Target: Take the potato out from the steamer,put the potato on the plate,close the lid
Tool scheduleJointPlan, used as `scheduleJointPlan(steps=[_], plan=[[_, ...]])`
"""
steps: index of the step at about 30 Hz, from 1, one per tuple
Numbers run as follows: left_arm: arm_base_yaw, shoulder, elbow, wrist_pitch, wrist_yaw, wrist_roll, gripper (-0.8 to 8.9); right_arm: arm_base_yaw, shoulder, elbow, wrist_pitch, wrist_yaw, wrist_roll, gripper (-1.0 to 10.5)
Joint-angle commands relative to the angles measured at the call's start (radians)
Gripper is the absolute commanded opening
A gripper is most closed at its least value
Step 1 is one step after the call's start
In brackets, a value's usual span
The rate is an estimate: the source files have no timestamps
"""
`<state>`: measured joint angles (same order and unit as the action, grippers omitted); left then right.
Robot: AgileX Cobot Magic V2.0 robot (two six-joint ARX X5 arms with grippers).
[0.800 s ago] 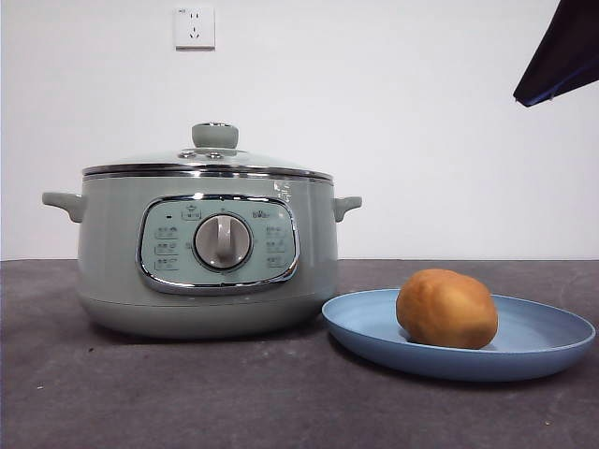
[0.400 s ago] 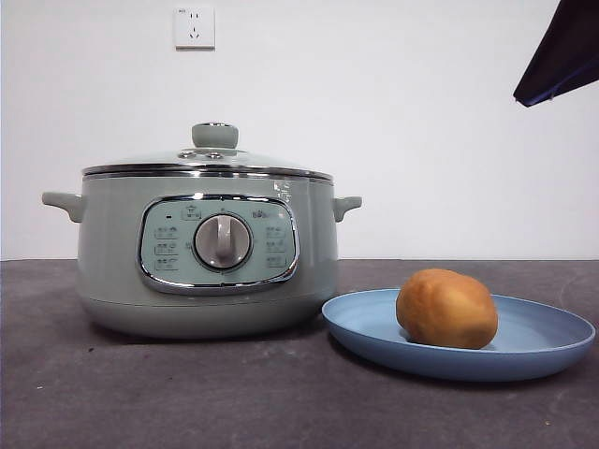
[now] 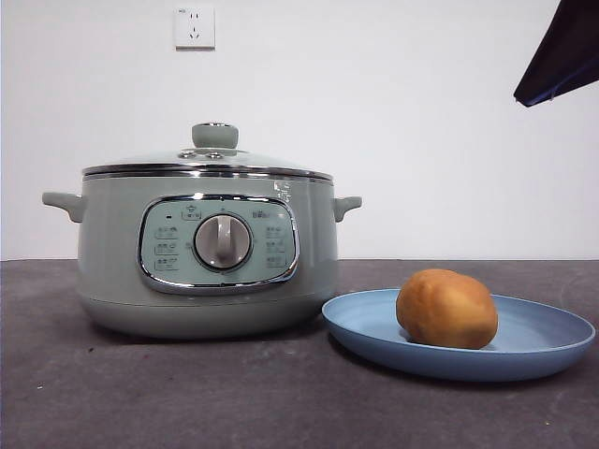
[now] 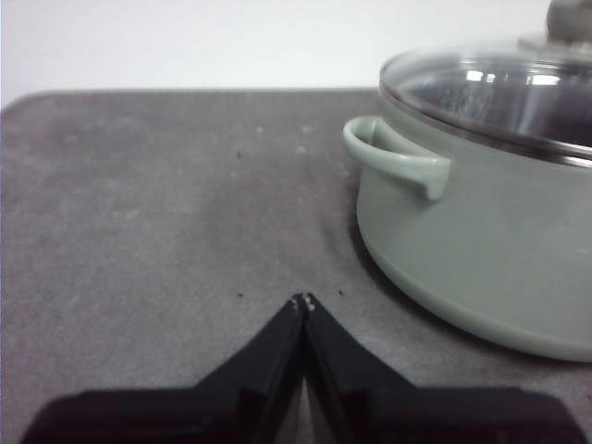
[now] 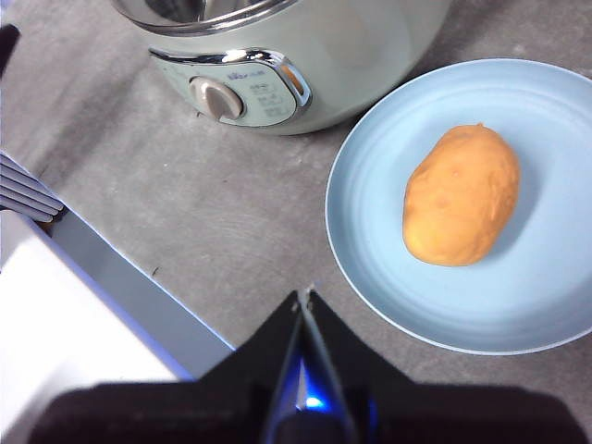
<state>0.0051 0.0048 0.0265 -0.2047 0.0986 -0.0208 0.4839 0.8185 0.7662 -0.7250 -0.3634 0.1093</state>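
A dark grey bench (image 3: 187, 402) carries everything. At about nine o'clock from the front stands the steamer (image 3: 206, 253), sage green, its glass lid (image 3: 211, 159) already seated flat on the rim, knob upright. Just beside it, at about four o'clock, lies the blue plate (image 3: 543, 341) with the potato (image 3: 446, 308) resting near its middle, apart from the rim. The left claw (image 4: 303, 301) is pinched closed and empty, low beside the steamer's handle. The right claw (image 5: 305, 296), also closed and empty, hangs above the plate's near edge. The task looks complete; the best remaining move is probably to keep both arms clear without nudging lid or plate.
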Motion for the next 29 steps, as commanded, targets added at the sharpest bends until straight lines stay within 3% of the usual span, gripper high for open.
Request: scheduleJointPlan(steps=[1, 27, 29], plan=[[0.003, -0.003, -0.01, -0.013, 0.005, -0.011, -0.03, 0.002, -0.001, -0.004, 0.005, 0.002, 0.005, 0.0], [0.003, -0.003, -0.01, -0.011, 0.007, -0.01, -0.03, 0.002, -0.001, -0.004, 0.005, 0.003, 0.005, 0.0], [0.003, -0.003, -0.01, -0.011, 0.007, -0.01, -0.03, -0.006, -0.015, -0.004, 0.009, 0.015, -0.031, 0.0]])
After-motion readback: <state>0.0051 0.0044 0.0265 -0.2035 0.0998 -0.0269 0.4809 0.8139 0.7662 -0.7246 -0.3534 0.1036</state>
